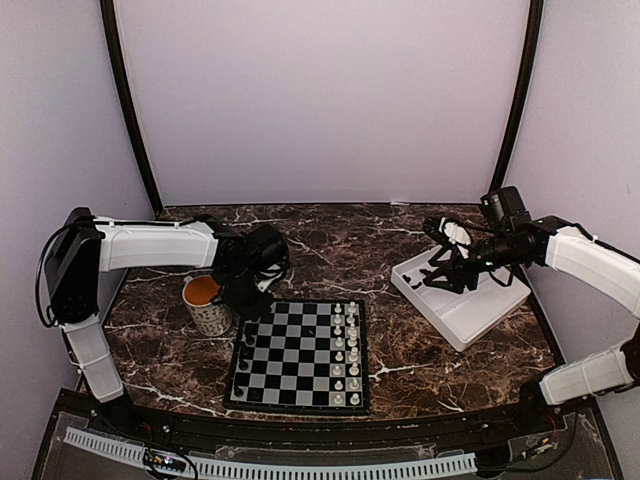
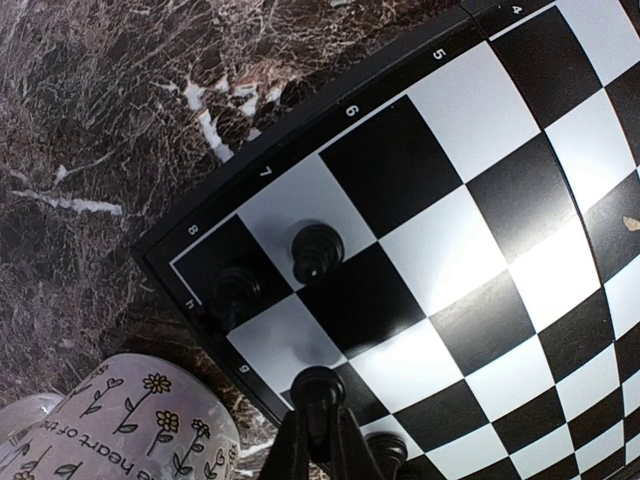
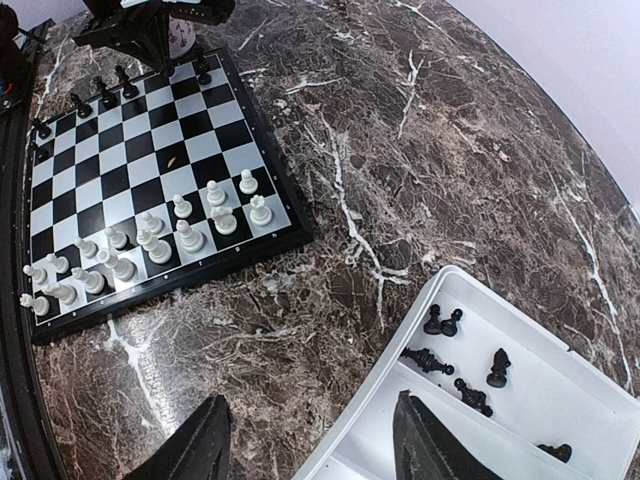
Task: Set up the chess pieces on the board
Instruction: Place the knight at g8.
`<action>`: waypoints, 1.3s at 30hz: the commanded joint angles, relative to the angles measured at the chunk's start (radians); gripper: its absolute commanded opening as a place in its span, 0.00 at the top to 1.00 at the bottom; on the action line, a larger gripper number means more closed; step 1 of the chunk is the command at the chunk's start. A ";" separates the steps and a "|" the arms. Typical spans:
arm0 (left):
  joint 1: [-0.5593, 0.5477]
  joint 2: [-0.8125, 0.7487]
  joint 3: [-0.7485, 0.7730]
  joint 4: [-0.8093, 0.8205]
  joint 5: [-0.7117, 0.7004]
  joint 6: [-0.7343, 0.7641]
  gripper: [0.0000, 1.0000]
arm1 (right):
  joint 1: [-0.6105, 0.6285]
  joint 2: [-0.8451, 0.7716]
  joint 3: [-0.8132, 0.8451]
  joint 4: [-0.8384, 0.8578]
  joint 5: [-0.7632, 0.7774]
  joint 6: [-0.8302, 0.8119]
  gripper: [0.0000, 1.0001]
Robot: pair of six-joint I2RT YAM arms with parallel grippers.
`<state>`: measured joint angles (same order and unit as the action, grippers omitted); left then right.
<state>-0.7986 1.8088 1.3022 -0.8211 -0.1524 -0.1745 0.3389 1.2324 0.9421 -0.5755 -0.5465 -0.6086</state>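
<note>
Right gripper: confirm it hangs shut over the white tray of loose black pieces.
Not shut. The right wrist view shows the right gripper open, fingers apart with nothing between them; it does hang over the white tray of loose black pieces.

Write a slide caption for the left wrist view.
Left gripper shut on a black chess piece at the board edge, beside a flowered mug.

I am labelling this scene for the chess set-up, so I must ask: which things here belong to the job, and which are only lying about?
Belongs to the job:
- board
- black pieces on it
- more black pieces in the tray
- black piece in the left end effector

Lying about:
- mug
- white pieces, already lined up
</note>
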 commanded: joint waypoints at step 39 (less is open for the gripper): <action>0.004 0.066 0.093 -0.091 -0.071 0.018 0.76 | -0.005 0.015 -0.013 0.020 -0.015 -0.013 0.43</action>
<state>-0.7986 1.8744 1.3590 -0.8665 -0.2050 -0.1570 0.3382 1.2461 0.9306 -0.5720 -0.5465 -0.6159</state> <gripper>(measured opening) 0.233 0.567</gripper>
